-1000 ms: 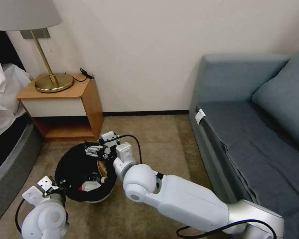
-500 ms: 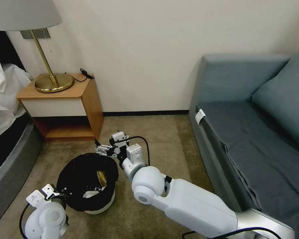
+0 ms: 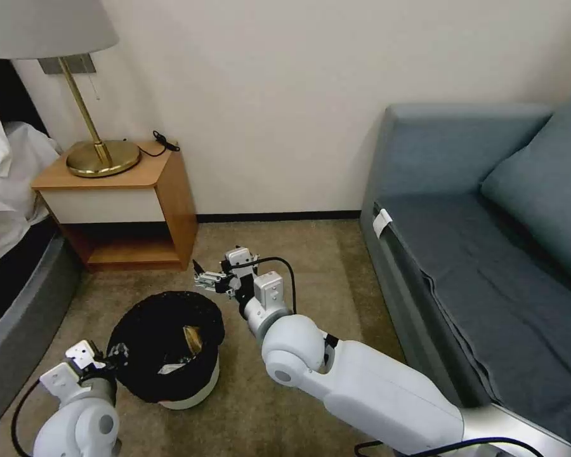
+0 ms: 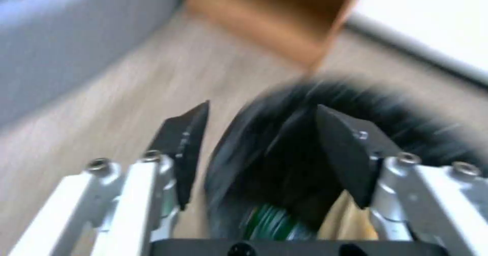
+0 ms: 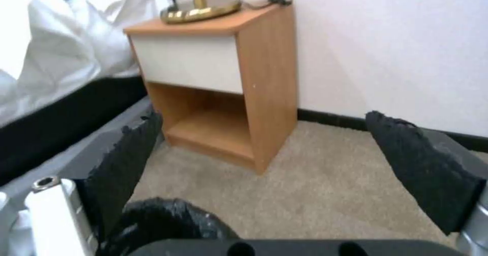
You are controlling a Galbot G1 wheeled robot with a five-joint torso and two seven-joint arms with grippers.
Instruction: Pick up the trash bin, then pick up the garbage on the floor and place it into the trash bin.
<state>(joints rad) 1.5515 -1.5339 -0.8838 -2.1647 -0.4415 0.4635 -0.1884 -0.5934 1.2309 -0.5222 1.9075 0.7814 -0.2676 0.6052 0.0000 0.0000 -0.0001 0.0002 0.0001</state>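
Note:
The trash bin, white with a black bag over its rim, stands on the carpet. Garbage lies inside it: a brown packet, a pale scrap and a green-labelled bottle. My left gripper is at the bin's near-left rim; its jaws stand open with the bag's edge between the fingers. My right gripper hovers open and empty just beyond the bin's far rim, toward the nightstand, with both pads wide apart.
A wooden nightstand with a brass lamp stands against the wall behind the bin. The bed borders the left side and a grey-blue sofa the right. Bare carpet lies between nightstand and sofa.
The bin has come down from a raised, tilted hold to rest on the carpet. My right gripper drew back from over the bin a little to the right. My left arm rose slightly.

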